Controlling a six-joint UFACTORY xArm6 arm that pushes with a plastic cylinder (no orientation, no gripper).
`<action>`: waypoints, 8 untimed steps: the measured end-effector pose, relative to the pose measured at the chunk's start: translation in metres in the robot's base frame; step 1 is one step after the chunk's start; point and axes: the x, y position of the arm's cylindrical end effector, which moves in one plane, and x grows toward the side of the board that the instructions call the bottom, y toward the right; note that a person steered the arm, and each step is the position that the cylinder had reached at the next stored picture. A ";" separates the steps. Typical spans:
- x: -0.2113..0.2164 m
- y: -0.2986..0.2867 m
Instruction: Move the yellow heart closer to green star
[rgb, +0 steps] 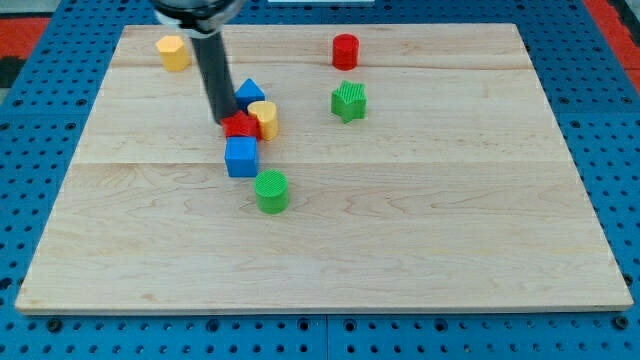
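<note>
The yellow heart (265, 119) lies left of the board's middle, touching a red block (240, 127) on its left. The green star (349, 101) sits apart to the heart's right, a little higher in the view. My tip (224, 120) is at the red block's upper left edge, just left of the yellow heart with the red block between them. A blue triangular block (249, 93) sits right behind the rod.
A blue cube (241, 157) lies just below the red block. A green cylinder (271, 191) is below that. A yellow block (173, 52) sits at the top left, a red cylinder (345, 50) at the top middle. The wooden board (450, 220) rests on a blue pegboard.
</note>
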 end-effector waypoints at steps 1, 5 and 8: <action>0.001 0.024; -0.004 0.050; -0.016 0.081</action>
